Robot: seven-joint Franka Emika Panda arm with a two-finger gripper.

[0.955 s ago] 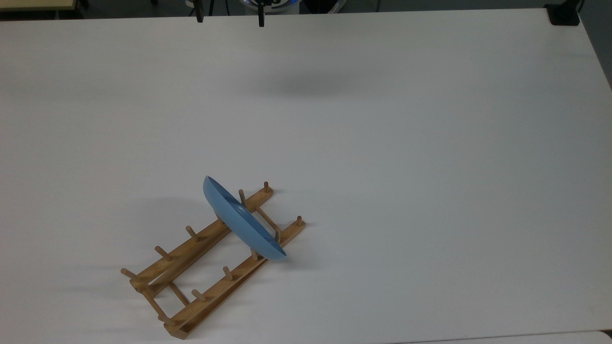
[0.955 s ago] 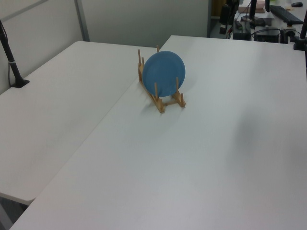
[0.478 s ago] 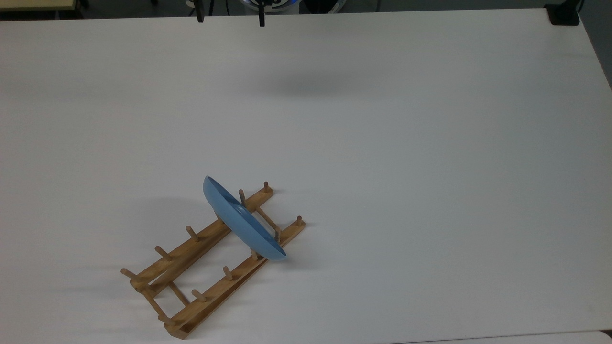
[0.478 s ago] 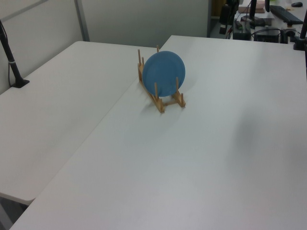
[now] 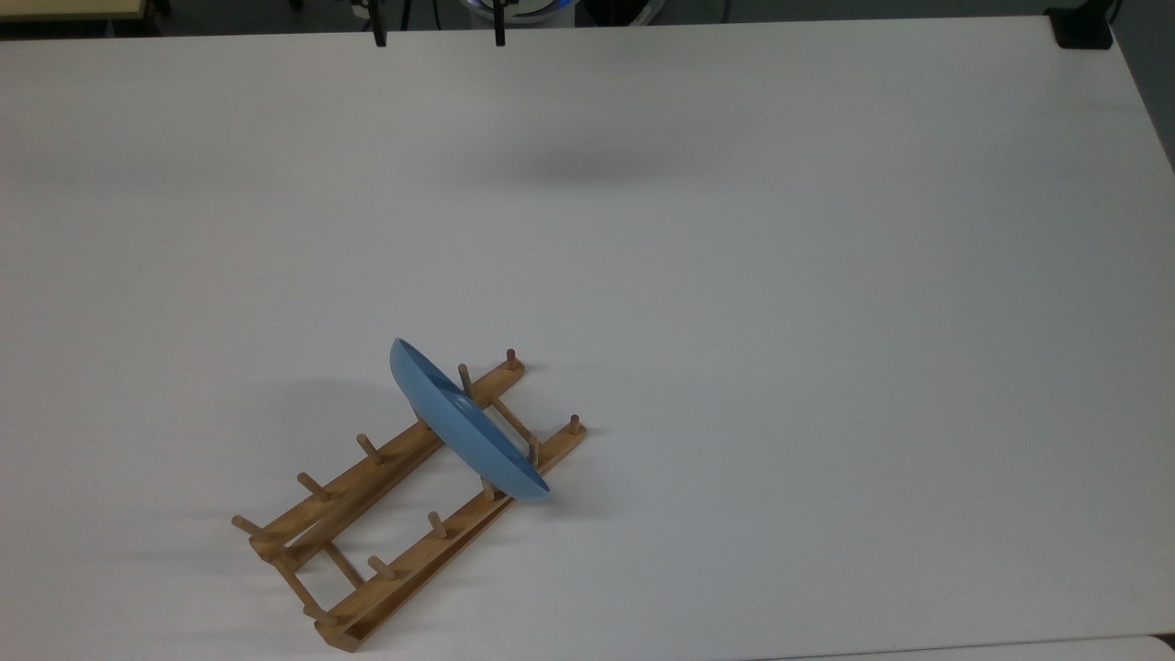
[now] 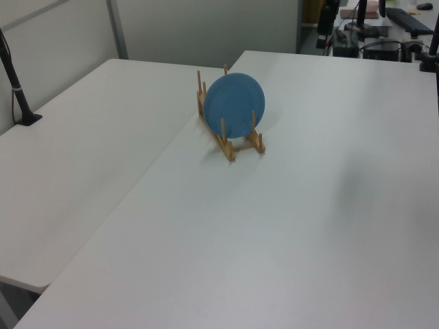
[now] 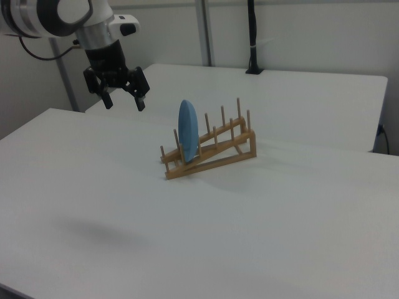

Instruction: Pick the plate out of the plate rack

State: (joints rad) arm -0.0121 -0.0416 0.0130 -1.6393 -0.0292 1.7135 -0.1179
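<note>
Even, bright overhead light is washing over the white bench (image 5: 826, 321), leaving it a little grey toward the 12 o'clock edge in the top view. A soft, blurred oval shadow is lying on the bench near 12 o'clock there, and again at 8 o'clock in the right view. The plate rack (image 5: 404, 500) is casting faint, diffuse shadows toward 9 o'clock in the top view. The plate (image 6: 234, 105) is showing only a mild sheen. The left view is looking slightly soft and grainy.
</note>
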